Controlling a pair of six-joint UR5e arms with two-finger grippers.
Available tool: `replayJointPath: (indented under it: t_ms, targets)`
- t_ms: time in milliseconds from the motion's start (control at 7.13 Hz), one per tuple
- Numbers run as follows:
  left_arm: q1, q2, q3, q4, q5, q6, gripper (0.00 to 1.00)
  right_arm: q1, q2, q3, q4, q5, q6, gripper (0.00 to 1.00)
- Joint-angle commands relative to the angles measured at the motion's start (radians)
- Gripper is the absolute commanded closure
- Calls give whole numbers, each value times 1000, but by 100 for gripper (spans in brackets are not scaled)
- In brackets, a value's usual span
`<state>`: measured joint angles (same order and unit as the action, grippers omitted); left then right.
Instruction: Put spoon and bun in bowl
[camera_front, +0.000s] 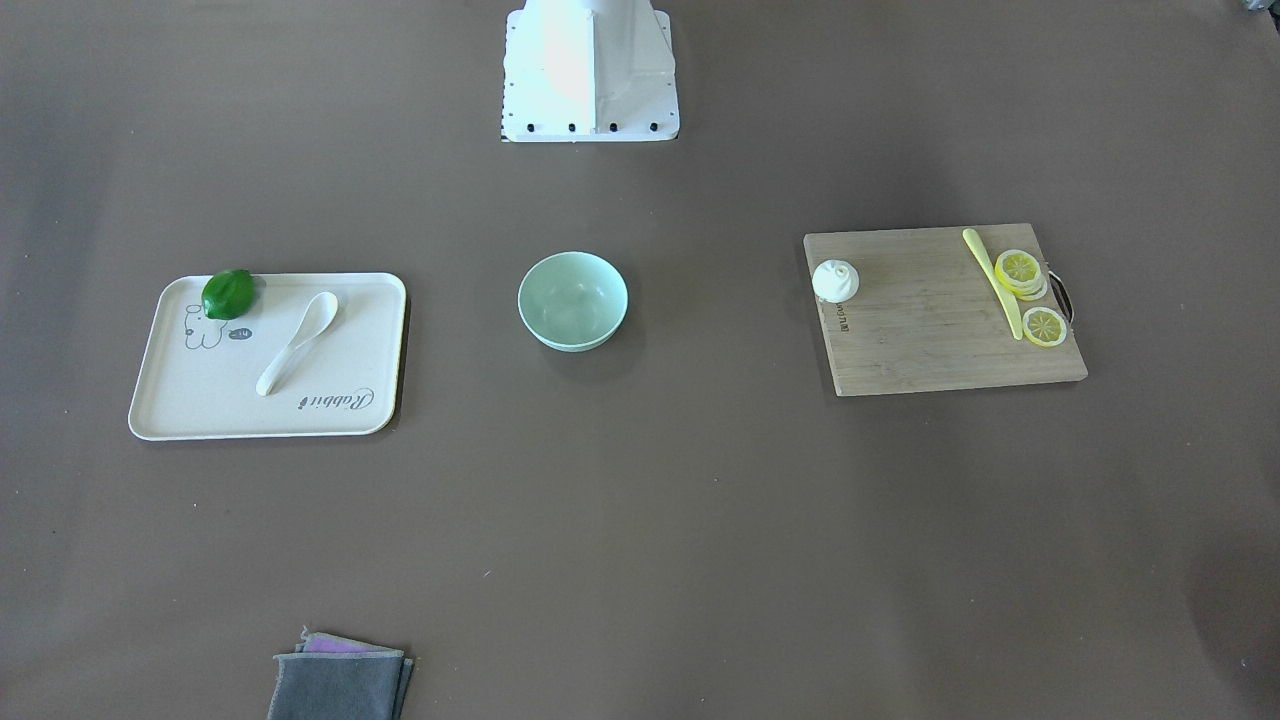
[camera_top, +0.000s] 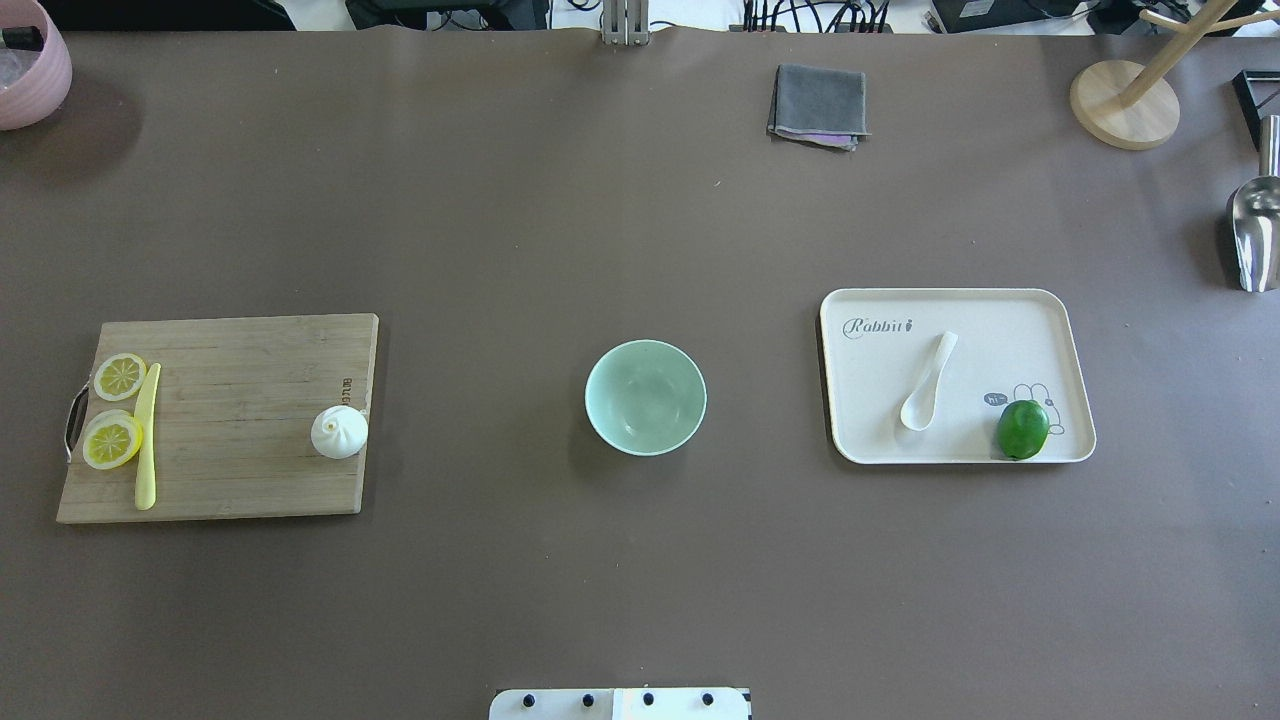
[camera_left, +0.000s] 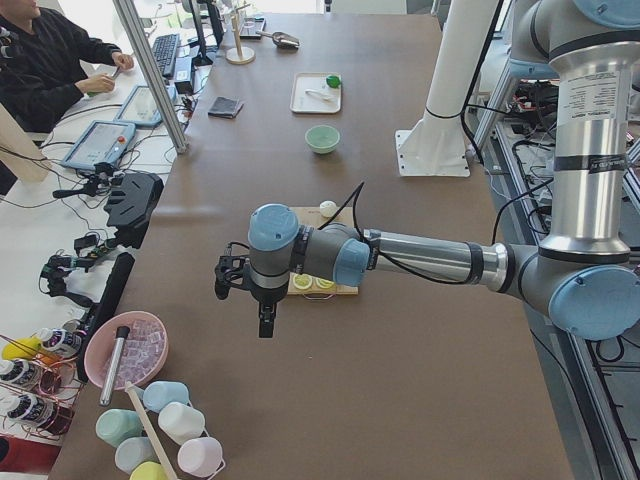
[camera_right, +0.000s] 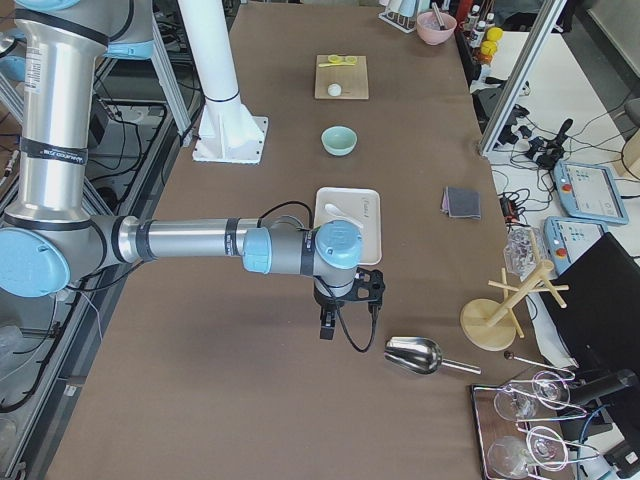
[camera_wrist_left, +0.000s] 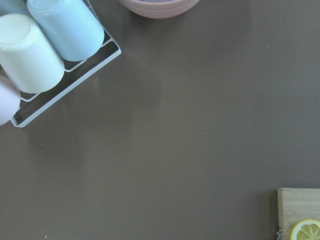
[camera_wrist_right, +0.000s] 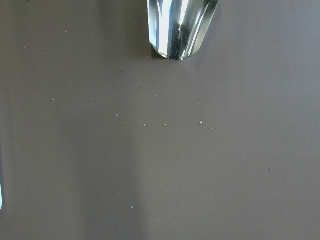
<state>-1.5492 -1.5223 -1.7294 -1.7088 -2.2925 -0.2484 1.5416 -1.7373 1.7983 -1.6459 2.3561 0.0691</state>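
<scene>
Nothing is in the bowl (camera_top: 645, 397) yet; it stands alone at the middle of the desk. The spoon (camera_top: 928, 382) lies flat on a tray (camera_top: 1010, 340) toward the desk's right end. The bun (camera_top: 339, 432) sits on a cutting board (camera_top: 240, 410) toward the left end, right at the board's edge nearest the bowl.

The left arm (camera_left: 420, 255) hangs over the left end and the right arm (camera_right: 190, 242) over the right end. Each shows only from the side, so I cannot tell whether their jaws are spread or pressed together.

**Spoon:** it looks smooth and low, so a pinch may skid off it or drag the tray. The lime (camera_top: 1022, 429) near its scoop could be knocked off the tray toward the robot's edge.

**Bun:** it is round and on the brink of the board, so a glancing touch could roll it onto the desk. A hard squeeze could probably crush it.

**Bowl:** it seems light, so a spoon dropped against the rim might tip it.

**Arms:** if both reach the middle together, they could collide.
</scene>
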Motion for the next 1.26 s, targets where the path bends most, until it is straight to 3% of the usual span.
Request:
replayJointPath:
  t_ms: [0,1121]
  targets:
    - [0,-2,1,1,1,-3,2,0,1,-1,3,0,-2,0]
    - [3,-21,19,-43,-5,-14,2,-5,22,3,11,-11,-2,0]
